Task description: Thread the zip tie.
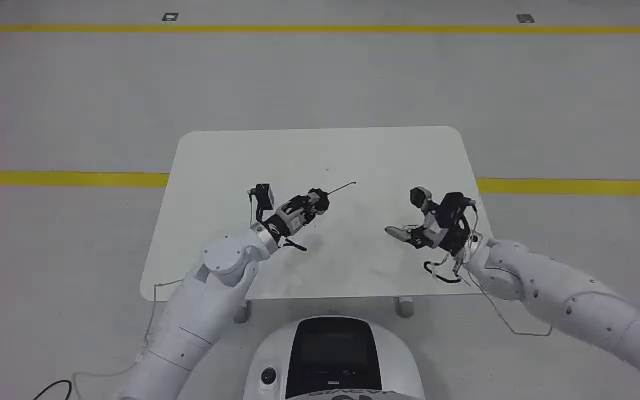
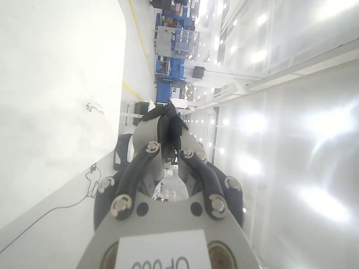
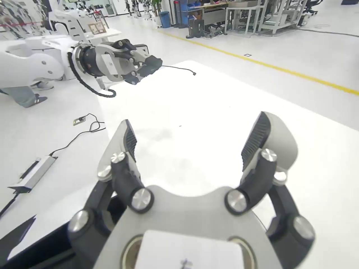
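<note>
A thin black zip tie (image 1: 341,187) sticks out of my left gripper (image 1: 318,200), which is shut on one end of it above the white table (image 1: 320,150), left of centre. In the right wrist view the zip tie (image 3: 179,69) runs from the left gripper (image 3: 152,64) to a small square head hanging free above the table. The left wrist view has the left gripper (image 2: 168,113) with its fingers pressed together. My right gripper (image 1: 405,232) hovers open over the right part of the table with nothing between its ribbed pads (image 3: 129,139).
The table top lies below the right gripper. A cable and a power strip (image 3: 33,170) lie on the floor beside the table. Yellow floor lines (image 1: 80,179) run behind it.
</note>
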### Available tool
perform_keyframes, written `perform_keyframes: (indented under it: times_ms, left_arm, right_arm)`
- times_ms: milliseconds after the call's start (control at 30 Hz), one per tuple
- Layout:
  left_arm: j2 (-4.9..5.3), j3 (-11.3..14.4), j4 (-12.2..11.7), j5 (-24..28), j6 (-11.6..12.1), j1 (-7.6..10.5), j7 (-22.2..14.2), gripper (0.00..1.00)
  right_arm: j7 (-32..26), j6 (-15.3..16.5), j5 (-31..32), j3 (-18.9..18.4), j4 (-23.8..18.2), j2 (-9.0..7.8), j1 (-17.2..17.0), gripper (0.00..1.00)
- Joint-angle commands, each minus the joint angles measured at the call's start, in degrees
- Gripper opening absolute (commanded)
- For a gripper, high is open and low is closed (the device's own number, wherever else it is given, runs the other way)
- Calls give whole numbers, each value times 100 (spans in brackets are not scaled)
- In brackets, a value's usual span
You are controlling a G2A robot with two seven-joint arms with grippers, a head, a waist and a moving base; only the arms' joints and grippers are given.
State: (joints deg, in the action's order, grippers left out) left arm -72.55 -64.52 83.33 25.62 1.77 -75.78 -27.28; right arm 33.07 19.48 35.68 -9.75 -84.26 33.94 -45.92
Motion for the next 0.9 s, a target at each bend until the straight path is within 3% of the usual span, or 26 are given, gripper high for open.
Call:
perform_keyframes:
  times_ms: [0, 133, 233, 367, 667, 867]
  left_arm:
    - [0, 0, 0, 0, -1, 0, 0, 0]
    - [3, 3, -42, -153, 95, 4, 231, 0]
    - [30, -68, -68, -242, 263, -12, 177, 0]
    - [62, -204, 5, -285, 338, -45, 275, 0]
    - [123, -450, 96, -189, 325, -147, 288, 0]
    - [140, -456, 126, -231, 321, -169, 306, 0]
  right_arm:
    - [0, 0, -7, 1, 0, 0, 0, 100]
    - [-205, 0, -334, -141, 138, 27, -72, 100]
    - [-335, 0, -1003, -216, -55, 65, -165, 100]
    - [-945, 0, -1604, -222, -397, 30, 32, 100]
    - [-3256, 0, -3475, -445, -972, -182, 587, 100]
    - [-4846, 0, -4947, -1139, -946, -169, 394, 100]
